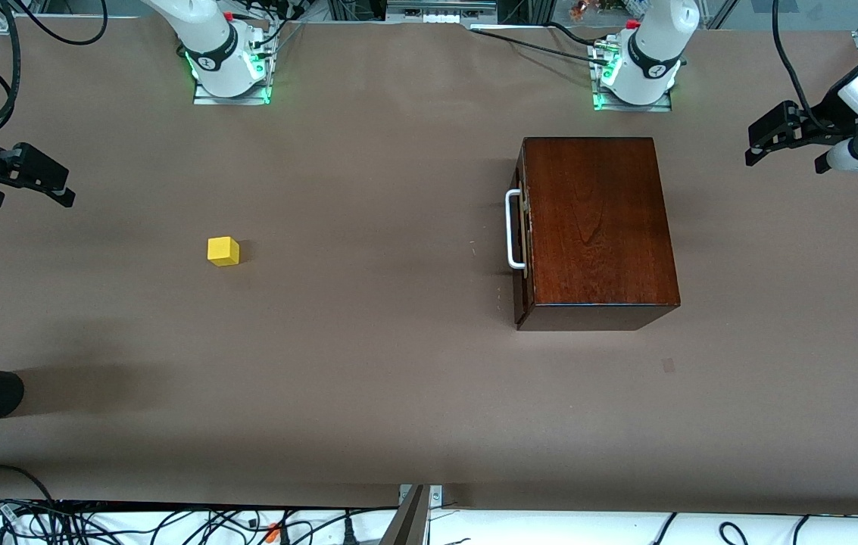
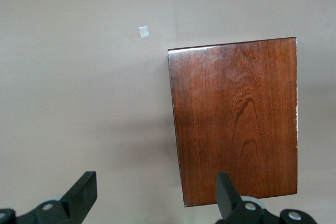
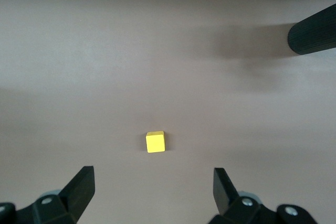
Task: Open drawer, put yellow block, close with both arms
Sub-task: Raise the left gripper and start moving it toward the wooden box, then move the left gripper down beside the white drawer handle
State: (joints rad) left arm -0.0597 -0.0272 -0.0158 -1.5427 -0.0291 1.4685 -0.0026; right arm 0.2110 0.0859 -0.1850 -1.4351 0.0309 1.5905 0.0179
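Both grippers raised, fingers spread wide and empty.

The right gripper (image 3: pixel 152 192) is held over bare counter (image 1: pixel 368 363) near the yellow block (image 1: pixel 223 250); the left gripper (image 2: pixel 157 198) is held beside the wooden box (image 1: pixel 595 227), whose drawer (image 1: pixel 522 242) is shut, its white handle (image 1: pixel 513 229) turned toward the well-separated block.

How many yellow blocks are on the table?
1. The yellow block sits on the bare table toward the right arm's end, apart from the wooden box. The closed box could hide more.
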